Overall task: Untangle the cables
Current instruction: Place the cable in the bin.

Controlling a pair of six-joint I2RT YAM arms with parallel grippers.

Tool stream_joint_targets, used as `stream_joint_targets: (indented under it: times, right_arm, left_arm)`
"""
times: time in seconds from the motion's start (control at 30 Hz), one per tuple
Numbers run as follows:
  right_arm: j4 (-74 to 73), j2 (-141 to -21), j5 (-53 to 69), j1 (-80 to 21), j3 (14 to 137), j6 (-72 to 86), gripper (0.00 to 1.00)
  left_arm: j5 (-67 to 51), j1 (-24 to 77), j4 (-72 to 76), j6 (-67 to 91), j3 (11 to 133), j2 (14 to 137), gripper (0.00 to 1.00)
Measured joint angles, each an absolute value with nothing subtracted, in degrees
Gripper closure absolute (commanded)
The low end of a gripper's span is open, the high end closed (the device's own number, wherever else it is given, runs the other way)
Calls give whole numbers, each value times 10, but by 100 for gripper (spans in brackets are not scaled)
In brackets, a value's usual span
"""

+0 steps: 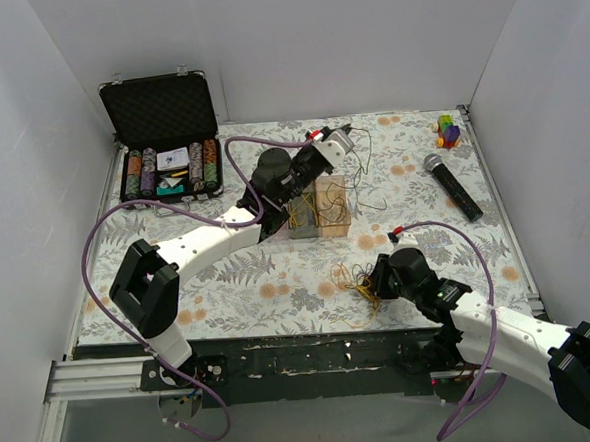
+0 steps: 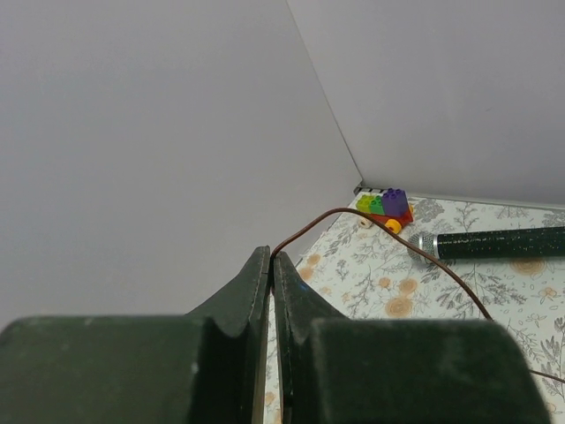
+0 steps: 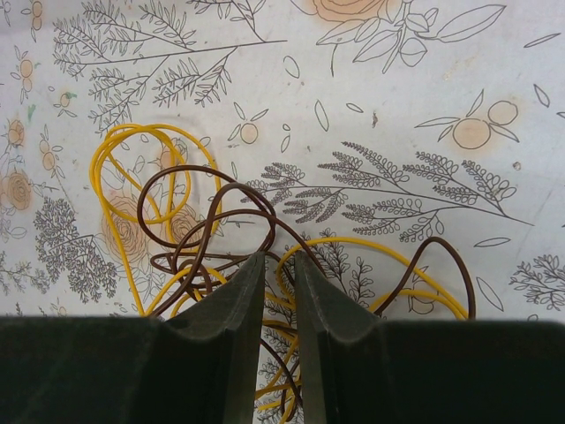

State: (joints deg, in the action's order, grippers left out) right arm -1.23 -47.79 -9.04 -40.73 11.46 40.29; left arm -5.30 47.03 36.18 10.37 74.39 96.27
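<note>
The cables (image 1: 357, 280) lie as a loose tangle of thin yellow and brown wires (image 3: 190, 231) on the flowered tablecloth, near the front middle. My right gripper (image 1: 379, 280) hovers right over this tangle. Its jaws (image 3: 280, 256) stand a narrow gap apart, and strands run under and between them. My left gripper (image 1: 346, 136) is raised at the back of the table, fingertips (image 2: 272, 256) shut on one thin brown wire (image 2: 340, 210). That wire arcs away to the right and down toward the table.
A clear box (image 1: 319, 207) holding more thin wires stands mid-table under the left arm. An open poker-chip case (image 1: 165, 139) sits back left. A microphone (image 1: 451, 185) (image 2: 494, 243) and a toy of coloured bricks (image 1: 449, 129) (image 2: 387, 208) lie back right. White walls surround the table.
</note>
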Motion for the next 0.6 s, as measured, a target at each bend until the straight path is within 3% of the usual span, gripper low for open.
stream_joint_targets:
  times: [0.6]
  right_arm:
    - [1,-488,-90,-407,115,404,72]
  left_arm:
    - [-77,487,373,105,799,1004,100]
